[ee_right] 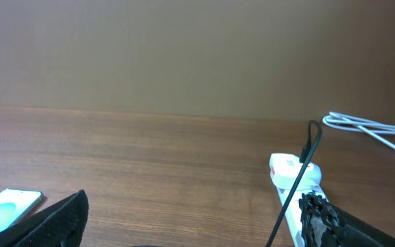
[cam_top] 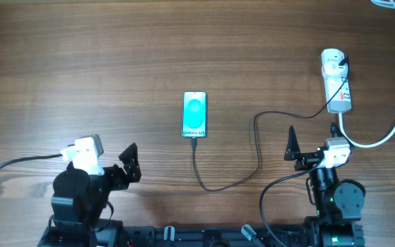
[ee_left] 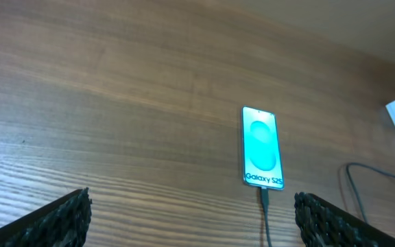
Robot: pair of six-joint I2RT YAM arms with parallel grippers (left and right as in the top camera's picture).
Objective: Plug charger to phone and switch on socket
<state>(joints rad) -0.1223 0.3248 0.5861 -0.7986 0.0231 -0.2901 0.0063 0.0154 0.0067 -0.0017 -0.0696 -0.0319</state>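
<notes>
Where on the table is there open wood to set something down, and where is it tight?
Widest bare patch: the wooden table left of the lit cyan-screened phone, beyond the left gripper. Also free: between the phone and the white power strip, above the thin black charger cable. Crowded: around the strip, where the cable and thick white cord run.

Count on the tabletop (cam_top: 81, 55): 1 phone (cam_top: 195, 114), 1 socket (cam_top: 336, 82) far right of the phone, 1 charger (cam_top: 258, 144) running off the phone's lower edge, 1 white cable (cam_top: 369, 145) beyond it. 2 grippers: left gripper (cam_top: 130, 163), right gripper (cam_top: 292, 144).
</notes>
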